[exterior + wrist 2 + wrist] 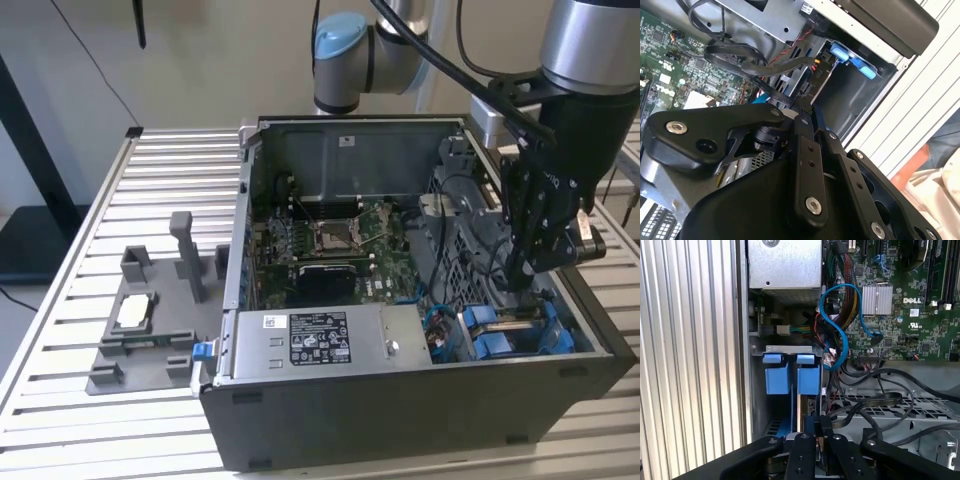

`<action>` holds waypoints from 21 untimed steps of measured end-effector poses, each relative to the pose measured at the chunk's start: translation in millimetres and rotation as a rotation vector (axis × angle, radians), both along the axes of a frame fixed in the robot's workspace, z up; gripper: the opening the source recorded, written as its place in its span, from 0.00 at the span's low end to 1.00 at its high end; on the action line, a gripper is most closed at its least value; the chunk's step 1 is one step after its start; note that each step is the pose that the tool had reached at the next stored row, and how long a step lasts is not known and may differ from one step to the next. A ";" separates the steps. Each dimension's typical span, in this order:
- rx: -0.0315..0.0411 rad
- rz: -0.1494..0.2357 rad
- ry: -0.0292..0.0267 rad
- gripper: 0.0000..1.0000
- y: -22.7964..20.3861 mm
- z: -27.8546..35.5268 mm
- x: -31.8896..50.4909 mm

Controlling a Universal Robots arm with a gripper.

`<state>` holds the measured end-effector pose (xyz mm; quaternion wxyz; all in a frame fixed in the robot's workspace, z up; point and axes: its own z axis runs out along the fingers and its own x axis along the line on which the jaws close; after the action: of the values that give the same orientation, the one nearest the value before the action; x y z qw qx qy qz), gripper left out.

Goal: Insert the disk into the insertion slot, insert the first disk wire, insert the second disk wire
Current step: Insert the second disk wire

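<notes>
Down inside the open computer case [400, 400], the gripper [527, 268] hangs over the blue-trimmed insertion slot [520, 330]; whether its jaws are clenched, I cannot tell. The first wrist view adds blue tabs [790, 375] and a blue cable [840, 315]. A slatted metal worktop [80, 300] carries everything.

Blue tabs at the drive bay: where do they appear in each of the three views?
Exterior view: the blue tabs sit behind the case wall, toward the exterior view's right.
Second wrist view: the tabs lie against the case wall, beyond the black cables.
First wrist view: the tabs stand side by side.
Shared landmark: the green motherboard.
</notes>
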<state>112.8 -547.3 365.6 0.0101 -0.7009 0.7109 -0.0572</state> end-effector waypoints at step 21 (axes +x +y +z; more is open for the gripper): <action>-0.0001 0.000 -0.0387 0.16 -0.6 -8.6 -3.7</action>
<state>109.2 -547.8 357.1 0.0238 -0.6997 0.7105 -0.0708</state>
